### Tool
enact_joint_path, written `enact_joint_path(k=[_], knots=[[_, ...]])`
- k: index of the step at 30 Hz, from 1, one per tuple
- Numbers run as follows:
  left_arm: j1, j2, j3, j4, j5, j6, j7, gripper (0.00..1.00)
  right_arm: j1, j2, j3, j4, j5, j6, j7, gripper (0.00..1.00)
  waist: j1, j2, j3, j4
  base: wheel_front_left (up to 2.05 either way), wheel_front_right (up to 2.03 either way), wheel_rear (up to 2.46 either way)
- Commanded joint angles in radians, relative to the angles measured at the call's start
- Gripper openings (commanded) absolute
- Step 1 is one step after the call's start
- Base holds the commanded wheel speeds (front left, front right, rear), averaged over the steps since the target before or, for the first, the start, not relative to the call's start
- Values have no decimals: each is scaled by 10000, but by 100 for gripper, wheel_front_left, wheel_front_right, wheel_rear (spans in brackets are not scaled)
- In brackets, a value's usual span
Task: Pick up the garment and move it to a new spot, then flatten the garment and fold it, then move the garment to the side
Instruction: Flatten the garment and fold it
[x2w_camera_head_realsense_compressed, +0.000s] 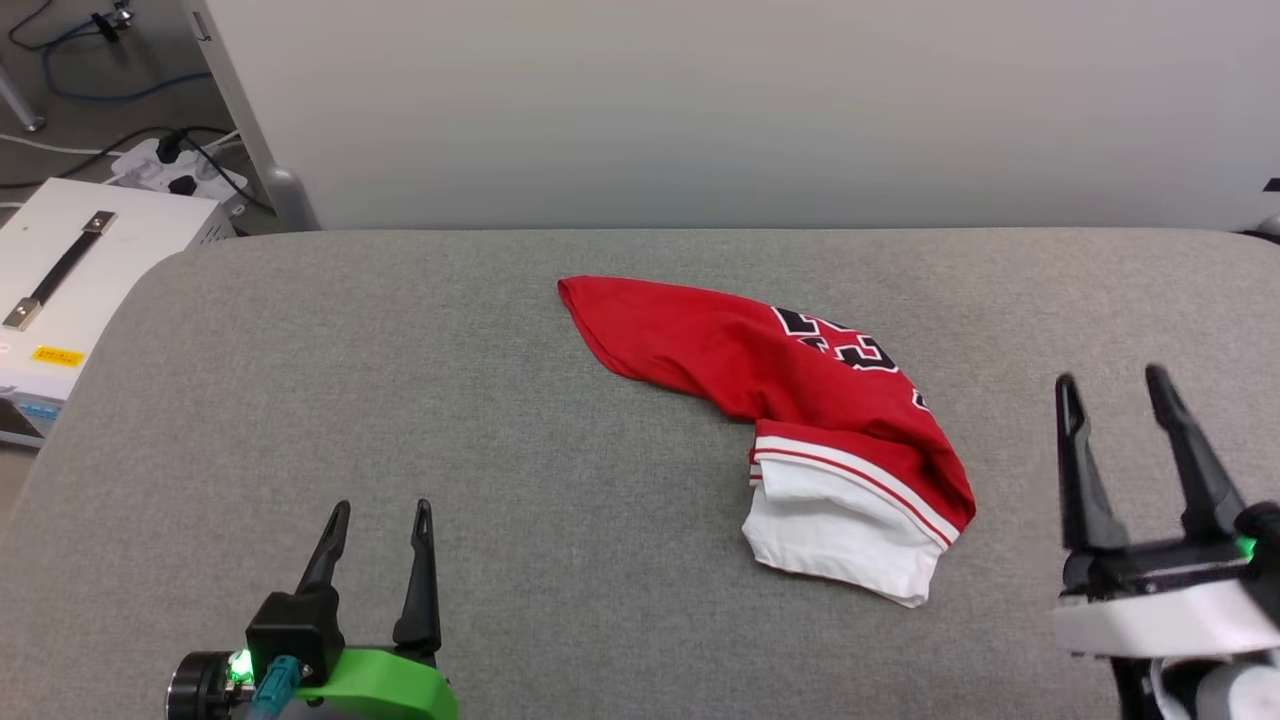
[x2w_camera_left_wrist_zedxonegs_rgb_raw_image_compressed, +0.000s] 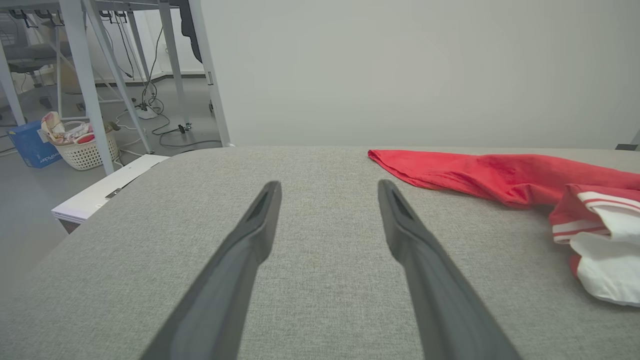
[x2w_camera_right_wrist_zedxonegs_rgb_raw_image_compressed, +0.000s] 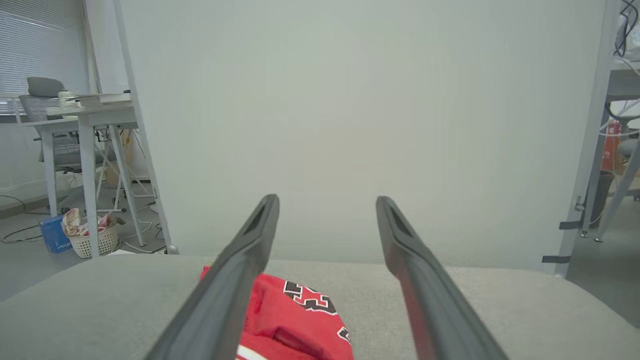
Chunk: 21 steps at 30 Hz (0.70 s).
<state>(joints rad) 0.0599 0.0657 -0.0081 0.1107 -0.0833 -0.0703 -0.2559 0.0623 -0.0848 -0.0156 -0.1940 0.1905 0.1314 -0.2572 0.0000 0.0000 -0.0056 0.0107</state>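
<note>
Head cam: garment (x2w_camera_head_realsense_compressed: 800, 400) lies crumpled on grey table (x2w_camera_head_realsense_compressed: 400, 400), centre-right. Red body stretches toward far left, white sleeve w/ striped trim at near end. Black print is partly folded under, prob digits but can't read it. At lower left, left gripper (x2w_camera_head_realsense_compressed: 383, 508) has fingers apart w/ nothing between them, well apart from garment. At right, right gripper (x2w_camera_head_realsense_compressed: 1110, 375) has fingers also spread and empty, near garment's right edge but not touching. White case (x2w_camera_head_realsense_compressed: 90, 260) w/ black handle sits off table's left corner. Left wrist cam: left gripper (x2w_camera_left_wrist_zedxonegs_rgb_raw_image_compressed: 329, 184) fingers spread over bare table (x2w_camera_left_wrist_zedxonegs_rgb_raw_image_compressed: 125, 260), garment (x2w_camera_left_wrist_zedxonegs_rgb_raw_image_compressed: 500, 175) off to the right, sleeve at frame edge. Laundry basket (x2w_camera_left_wrist_zedxonegs_rgb_raw_image_compressed: 85, 150) on floor far left. Right wrist cam: right gripper (x2w_camera_right_wrist_zedxonegs_rgb_raw_image_compressed: 327, 198) fingers apart, pointing at pale partition (x2w_camera_right_wrist_zedxonegs_rgb_raw_image_compressed: 350, 100). Garment (x2w_camera_right_wrist_zedxonegs_rgb_raw_image_compressed: 295, 315) sits low in frame, partly behind one finger, print up.
</note>
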Motion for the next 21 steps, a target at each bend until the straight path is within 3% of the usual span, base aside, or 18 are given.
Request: enact_joint_path(k=[1,5,11,16,21], knots=[[-13,-59,16,-43,110,-64,-59,100,-496,-344,107,-222,82,-7,-46,100,0,0,114,59,0,0,0],[-155,-81,37,-87,134,-88,-59,100,-1592,-1589,887,-391,743,-7,-46,100,0,0,339,167,0,0,0],[-274,-106,133,-138,138,-86,-59,100,-3082,-4518,3591,383,2663,-7,460,100,0,0,604,249,0,0,0],[-445,-122,190,-229,141,-72,-59,100,-4538,-6535,6069,268,4724,-7,3099,100,0,0,927,298,0,0,0],[-736,-135,188,-322,138,-69,-59,100,-5585,-7570,7819,193,5893,-7,5560,100,0,0,1338,442,0,0,0]])
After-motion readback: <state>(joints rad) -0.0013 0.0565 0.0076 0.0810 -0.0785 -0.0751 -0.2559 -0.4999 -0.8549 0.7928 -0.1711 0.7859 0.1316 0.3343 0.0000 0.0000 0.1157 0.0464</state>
